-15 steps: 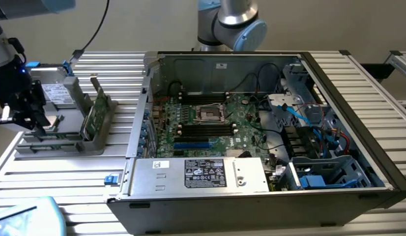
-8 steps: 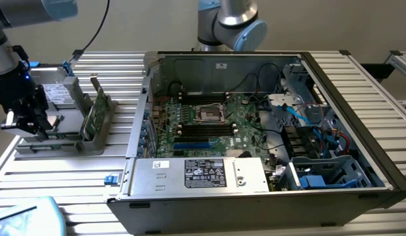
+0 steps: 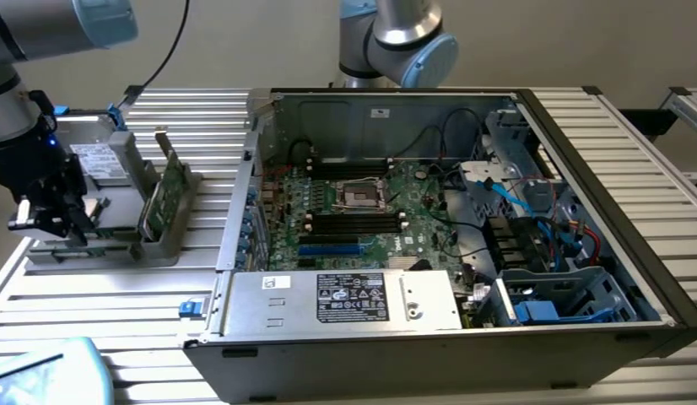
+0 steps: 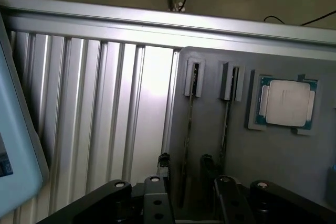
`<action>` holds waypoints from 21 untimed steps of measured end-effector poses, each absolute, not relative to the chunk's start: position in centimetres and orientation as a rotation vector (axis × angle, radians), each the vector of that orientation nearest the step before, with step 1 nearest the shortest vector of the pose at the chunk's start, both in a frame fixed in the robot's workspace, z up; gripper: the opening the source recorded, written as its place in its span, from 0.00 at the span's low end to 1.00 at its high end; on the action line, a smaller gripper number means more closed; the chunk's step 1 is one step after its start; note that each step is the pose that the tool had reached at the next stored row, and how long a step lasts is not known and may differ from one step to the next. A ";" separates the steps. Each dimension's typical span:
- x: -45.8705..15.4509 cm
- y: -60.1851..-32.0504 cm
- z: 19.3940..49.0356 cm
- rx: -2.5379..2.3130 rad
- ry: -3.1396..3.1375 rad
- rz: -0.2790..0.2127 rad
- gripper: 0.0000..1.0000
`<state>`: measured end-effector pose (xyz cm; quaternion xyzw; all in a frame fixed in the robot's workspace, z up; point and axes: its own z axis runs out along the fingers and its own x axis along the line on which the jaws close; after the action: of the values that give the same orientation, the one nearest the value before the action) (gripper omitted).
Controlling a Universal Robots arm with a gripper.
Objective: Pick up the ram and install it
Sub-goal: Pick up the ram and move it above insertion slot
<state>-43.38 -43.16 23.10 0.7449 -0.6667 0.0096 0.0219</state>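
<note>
My end effector (image 3: 54, 224) hangs with its fingers apart and empty over the grey tray (image 3: 56, 252), and the ram (image 3: 159, 197) stands in its holder nearby, not yet picked up or put in.

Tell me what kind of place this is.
Probably a robotics lab or assembly workbench: a robot arm, an open computer case on a metal table, and a grey fixture holding parts.

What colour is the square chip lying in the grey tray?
The square processor chip is silver, green-edged; wrist view shows best.
</note>
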 end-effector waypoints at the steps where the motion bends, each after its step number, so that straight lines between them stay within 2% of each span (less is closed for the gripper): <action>1: -43.4 -43.2 22.9 2.308 -2.066 0.030 0.37; 21: -43.9 -43.3 19.3 2.308 -2.066 0.030 0.37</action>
<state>-43.87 -43.29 19.30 0.7448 -0.6669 0.0096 0.0220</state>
